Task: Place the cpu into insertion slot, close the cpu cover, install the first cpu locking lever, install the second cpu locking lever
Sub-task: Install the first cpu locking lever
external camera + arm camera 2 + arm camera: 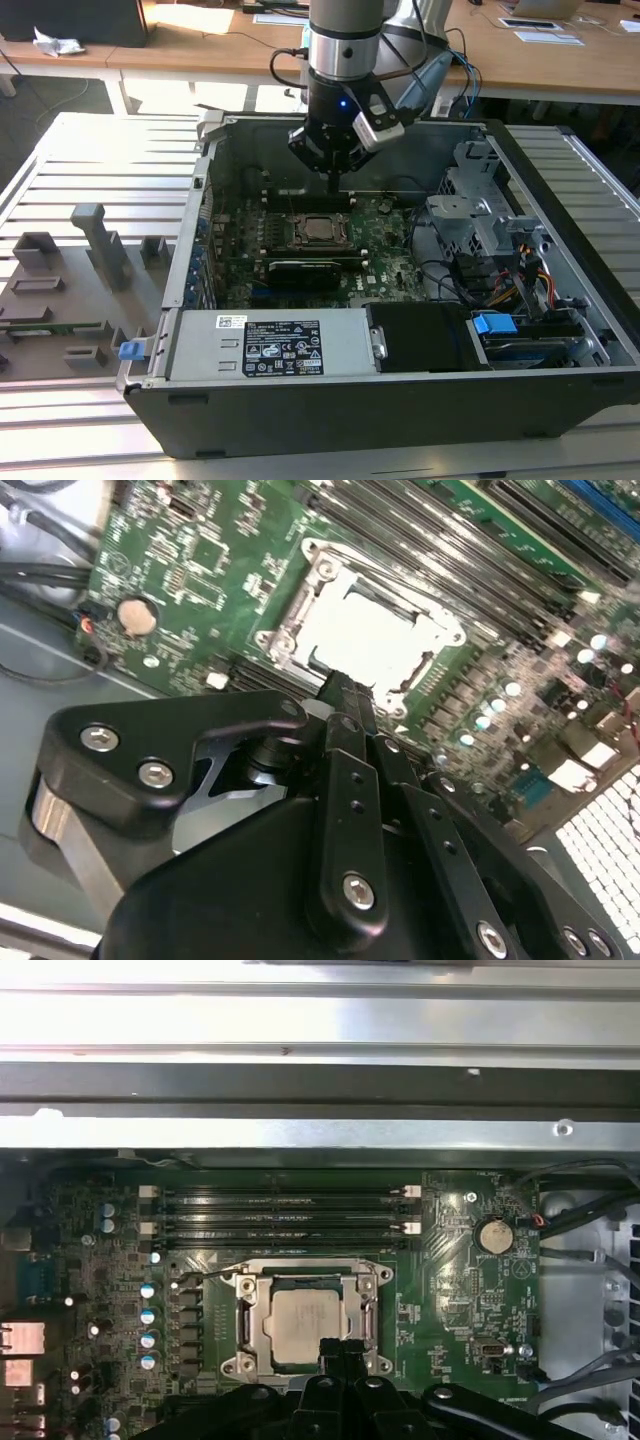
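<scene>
The lever stage looks to be in hand. Nearest the wrist cameras, the gripper (340, 1346) hangs over one edge of the insertion slot (236, 1364). Its jaws are pressed together with nothing held between them. I cannot tell from these views whether the tips rest on the metal or hover just above it.

Just beyond the tips, the cpu (303, 1322) lies flat and square in the slot. The cpu cover (250, 1312) is folded down around it, so the pale top shows through the window. I take placing and closing as done.

A thin wire lever (205, 1276) runs out from one corner of the slot. I cannot make out whether it is hooked down.

In my judgement, this step calls for the closed tips to bear on that slim wire itself, not on the frame. The wire has to be swept down and under its catch without skidding onto the green board.

Farther off lie the memory slots (285, 1215), and beyond them the grey case wall (300, 1080).
</scene>
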### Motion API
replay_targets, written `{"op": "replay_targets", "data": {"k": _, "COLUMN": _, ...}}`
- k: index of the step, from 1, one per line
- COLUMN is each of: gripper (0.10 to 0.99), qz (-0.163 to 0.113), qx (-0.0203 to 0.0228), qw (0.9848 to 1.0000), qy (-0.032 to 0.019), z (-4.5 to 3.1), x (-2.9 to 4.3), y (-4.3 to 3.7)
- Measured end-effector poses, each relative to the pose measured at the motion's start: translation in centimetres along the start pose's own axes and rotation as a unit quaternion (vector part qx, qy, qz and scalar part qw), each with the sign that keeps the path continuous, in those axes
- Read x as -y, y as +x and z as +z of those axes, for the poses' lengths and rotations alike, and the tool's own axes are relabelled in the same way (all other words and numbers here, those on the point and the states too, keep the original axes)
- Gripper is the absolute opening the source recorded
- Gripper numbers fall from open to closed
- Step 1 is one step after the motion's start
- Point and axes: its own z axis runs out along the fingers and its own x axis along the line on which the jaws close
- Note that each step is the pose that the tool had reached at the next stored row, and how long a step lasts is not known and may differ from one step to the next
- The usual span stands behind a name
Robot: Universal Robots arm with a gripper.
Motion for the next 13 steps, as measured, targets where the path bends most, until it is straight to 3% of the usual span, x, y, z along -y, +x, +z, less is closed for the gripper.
{"op": "replay_targets", "data": {"k": 5, "gripper": 0.106, "qz": 0.000, "qx": 0.0000, "qw": 1.0000, "qy": 0.0000, "z": -0.07, "x": 0.03, "y": 1.79}}
{"op": "replay_targets", "data": {"k": 13, "gripper": 0.106, "qz": 0.000, "qx": 0.0000, "qw": 1.0000, "qy": 0.0000, "z": -0.14, "x": 0.06, "y": 3.81}}
